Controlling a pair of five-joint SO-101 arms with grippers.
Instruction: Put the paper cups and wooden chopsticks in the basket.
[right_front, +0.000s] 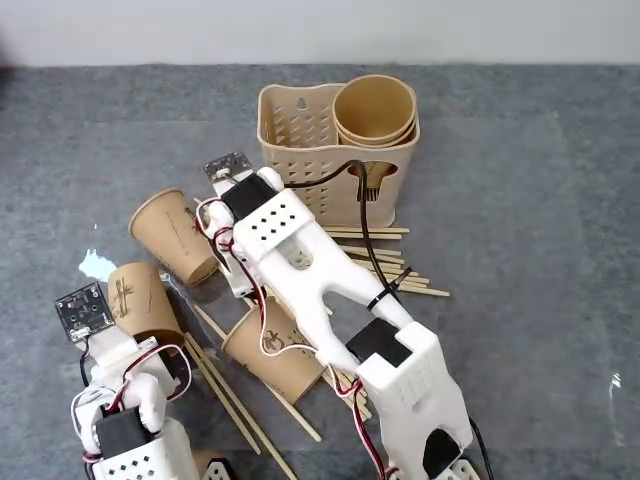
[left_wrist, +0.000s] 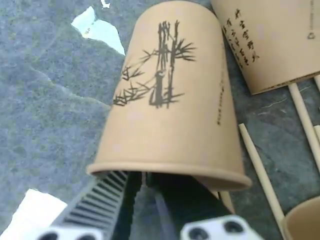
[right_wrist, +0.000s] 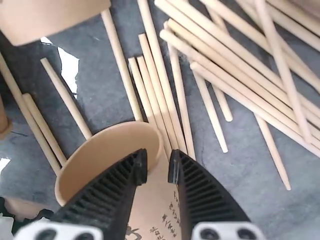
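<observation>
The grey table carried all items. The basket stood upright at the far side, with nested cups in one compartment. Loose chopsticks lay on the table just beside the basket's base; others lay nearer the front, between the arms.

Right tool: closed to a narrow gap on the rim of the held cup, one finger inside the mouth and one outside against the wall. The cup's base was cut off by the frame edge.

Left tool: positioned at the mouth of the bamboo cup, which lay on its side. Whether it gripped the cup could not be determined; the rim hid the contact.

A loose cup lay on its side between the bamboo cup and the basket, apart from both tools.
</observation>
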